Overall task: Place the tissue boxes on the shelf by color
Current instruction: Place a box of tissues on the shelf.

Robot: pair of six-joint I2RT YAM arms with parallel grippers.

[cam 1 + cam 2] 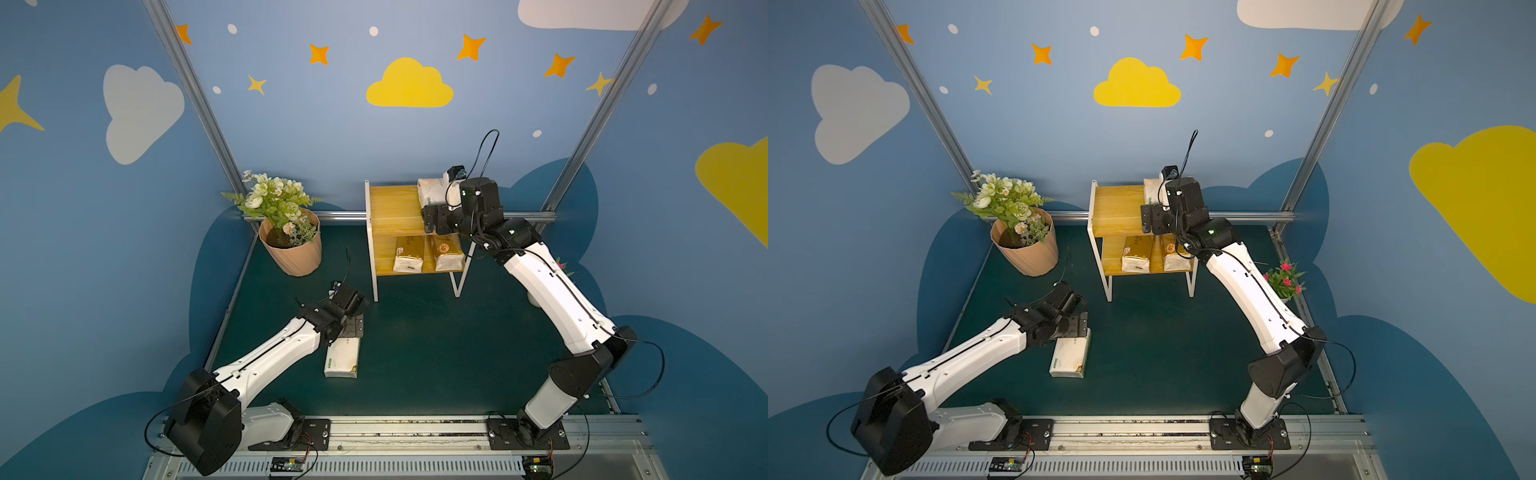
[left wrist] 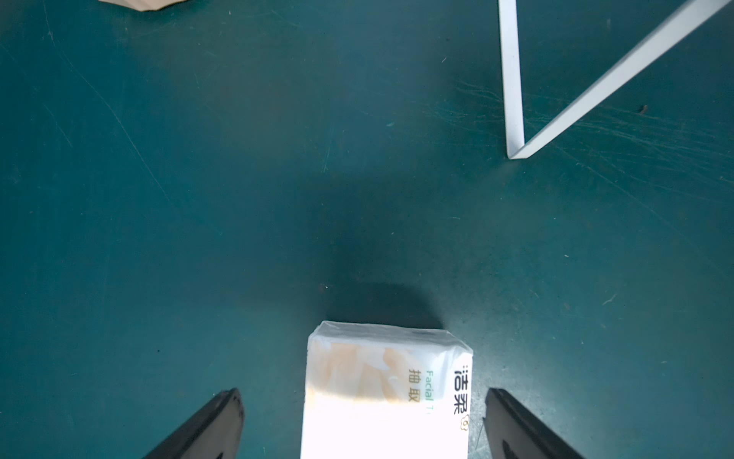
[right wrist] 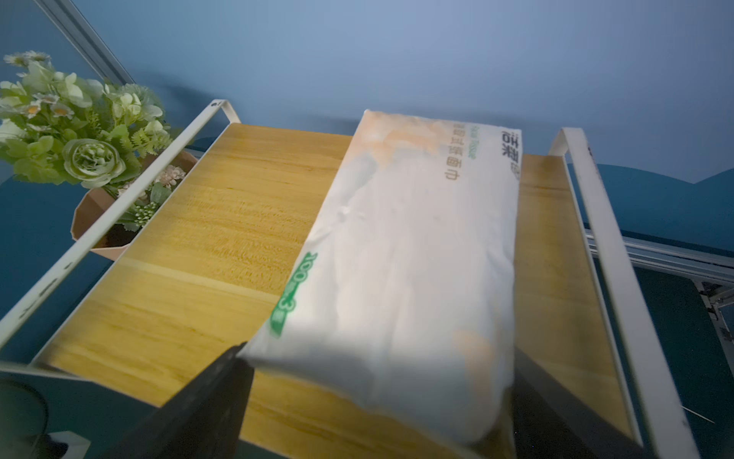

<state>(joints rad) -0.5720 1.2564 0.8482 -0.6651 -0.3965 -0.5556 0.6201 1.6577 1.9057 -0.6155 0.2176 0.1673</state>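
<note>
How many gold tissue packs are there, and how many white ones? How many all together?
Gold tissue packs: 2
White tissue packs: 2
Total: 4

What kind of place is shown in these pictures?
Probably a robot test booth dressed as a nursery: cloud-and-star wall panels, aluminium frame posts, and two arms bolted to a rail.

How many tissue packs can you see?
4. Two gold packs on the shelf's lower board, one white pack on top, another white pack on the mat.
</note>
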